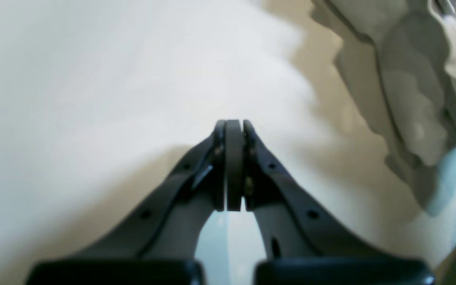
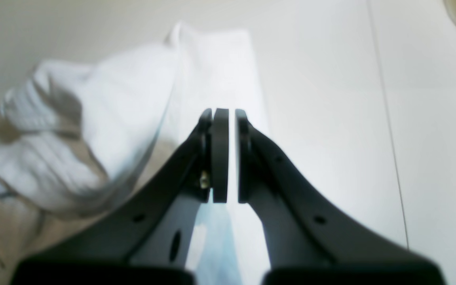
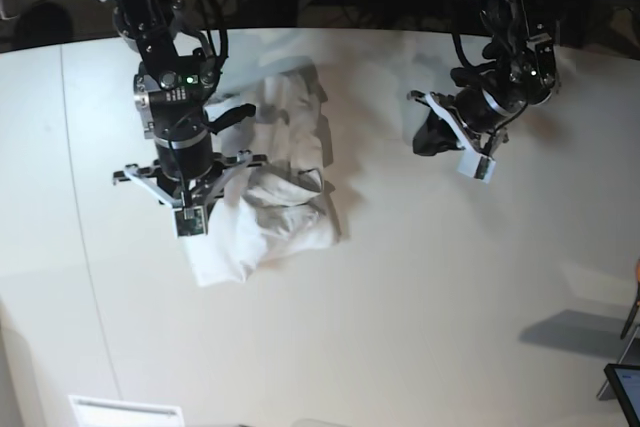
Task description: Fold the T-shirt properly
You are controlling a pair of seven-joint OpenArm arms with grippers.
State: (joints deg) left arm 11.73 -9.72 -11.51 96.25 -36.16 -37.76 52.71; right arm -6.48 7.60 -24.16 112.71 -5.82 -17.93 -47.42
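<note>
- The T-shirt [image 3: 265,192] lies in a crumpled heap on the white table [image 3: 430,287], toward the side of your right arm; it is bunched up, not spread flat, so the folding looks like it has hardly started;
- Your right gripper [image 2: 224,154] is right over the heap, at its left edge in the base view; your left gripper [image 1: 234,164] hangs well apart from it, over bare table;
- So your right arm is much the nearer one; I think the next move should start there;
- From the right wrist view, the shirt spreads to the left of the fingers and ahead of them, with a flatter strip running straight out in front;
- In the base view the heap's long way runs from the far side of the table toward the near side, a bit slanted;
- The right gripper is almost shut, with only a thin slit between the pads; I see no cloth pinched in it;
- The left gripper is shut tight, pads pressed together, and holds nothing; in its view the shirt sits off to the upper right;
- I can see no brand, label or writing that can be read; the pictures are too blurry to show a neck label.
</note>
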